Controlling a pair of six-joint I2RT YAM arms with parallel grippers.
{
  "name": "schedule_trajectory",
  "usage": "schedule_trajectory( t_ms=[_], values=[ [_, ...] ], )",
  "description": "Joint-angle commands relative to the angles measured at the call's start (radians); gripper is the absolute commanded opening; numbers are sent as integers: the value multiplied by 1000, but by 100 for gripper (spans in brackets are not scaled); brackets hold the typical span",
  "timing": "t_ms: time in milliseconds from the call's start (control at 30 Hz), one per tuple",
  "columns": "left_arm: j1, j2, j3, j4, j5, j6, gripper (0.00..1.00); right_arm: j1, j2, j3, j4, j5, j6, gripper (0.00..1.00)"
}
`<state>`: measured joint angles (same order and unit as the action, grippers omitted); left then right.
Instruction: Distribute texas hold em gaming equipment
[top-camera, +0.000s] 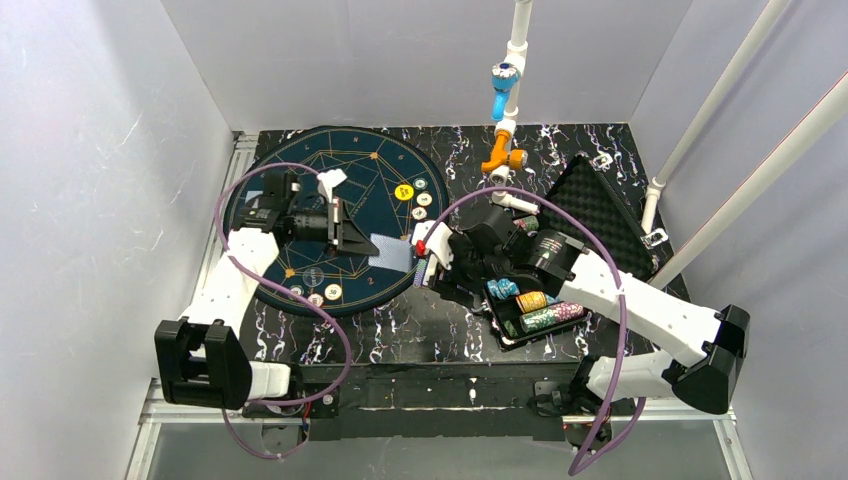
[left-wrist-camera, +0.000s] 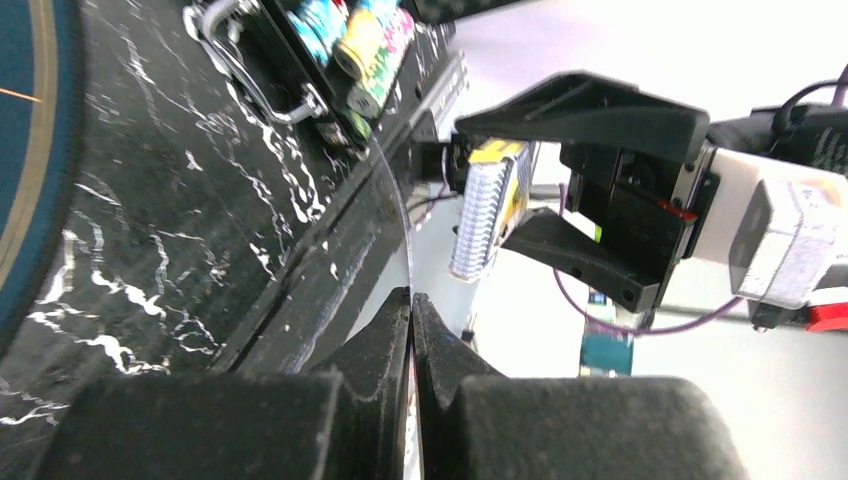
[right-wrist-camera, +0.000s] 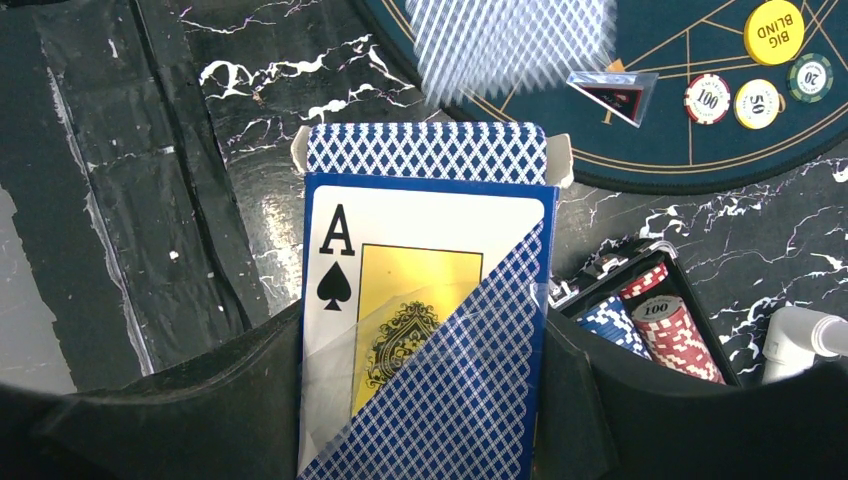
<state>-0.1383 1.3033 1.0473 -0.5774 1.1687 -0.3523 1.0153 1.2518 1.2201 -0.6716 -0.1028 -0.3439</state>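
Left tool (left-wrist-camera: 412, 305) — card (top-camera: 394, 256) edge-on; right tool (top-camera: 430, 262) — deck (right-wrist-camera: 425, 250)

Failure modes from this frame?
1. The left tool pinches one card by a thin edge; it may slip or bend.
2. The right tool grips the card box with its top flaps open; more cards might slide out.

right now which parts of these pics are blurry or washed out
Right wrist: the card at the top edge is smeared by blur, while the card box is crisp; a glare patch sits on the table left of it. Left wrist: the right half is blown out white, and the left claw is soft up close. Top view: evenly lit, sharp.
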Motion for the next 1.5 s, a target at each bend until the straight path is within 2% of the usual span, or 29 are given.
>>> schedule_trajectory(
  t_ms=[0, 200, 367, 667, 867, 1200, 1467],
  values=[
    [95, 10, 75, -15, 36, 9, 0, -9, -45, 10, 63, -5, -1, 1],
    [117, 150, 174, 30, -90, -7, 0, -17, -39, 19, 65, -4, 0, 1],
    [115, 316, 278, 164, -275, -100, 0, -29, -37, 34, 53, 2, 0, 1],
    [71, 736, 657, 189, -501, -226, 0, -43, -25, 52, 25, 9, -13, 1],
    [42, 963, 891, 218, -548, -278, 0, -50, -16, 51, 20, 9, -14, 1],
    [3, 1137, 978, 444, -582, -411, 0, -65, 5, 25, 48, 6, -11, 1],
    [1, 1214, 1024, 485, -675, -443, 0, -77, 25, 35, 43, -1, -6, 1]
  ],
)
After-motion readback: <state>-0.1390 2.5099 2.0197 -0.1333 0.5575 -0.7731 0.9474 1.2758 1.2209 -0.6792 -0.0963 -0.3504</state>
